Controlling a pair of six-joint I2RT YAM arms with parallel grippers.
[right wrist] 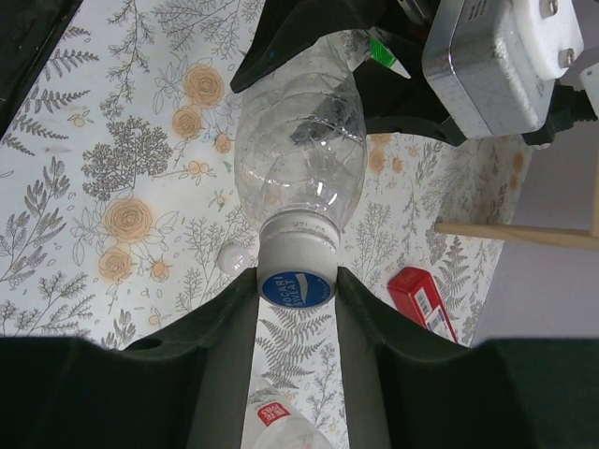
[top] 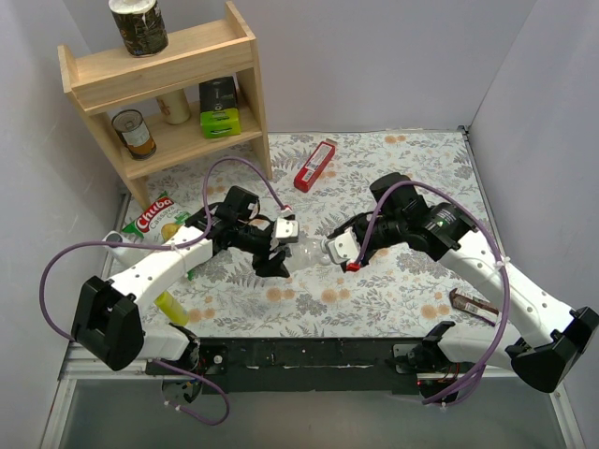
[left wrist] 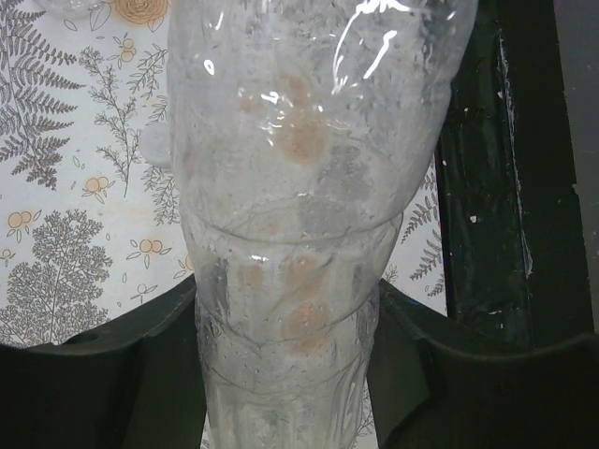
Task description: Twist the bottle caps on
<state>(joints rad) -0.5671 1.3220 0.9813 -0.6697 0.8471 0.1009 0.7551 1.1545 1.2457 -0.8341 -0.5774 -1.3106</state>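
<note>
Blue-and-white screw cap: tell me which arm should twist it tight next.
Right. The right gripper clasps the blue-and-white round plastic screw cap at the mouth of the clear plastic bottle, while the left gripper clamps the bottle's body, so it probably serves best as the brace.

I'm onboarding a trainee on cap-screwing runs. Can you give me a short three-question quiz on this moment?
1. Fill in: the pale whitish round plastic cap lies loose on the ____-patterned table cover.
2. True or false: the left gripper is shut on the plain clear plastic bottle.
3. What does the right gripper grip?
A) flat red rectangular box
B) round blue-and-white screw cap
C) pale whitish round plastic cap
Key: 1 floral; 2 true; 3 B.
</note>
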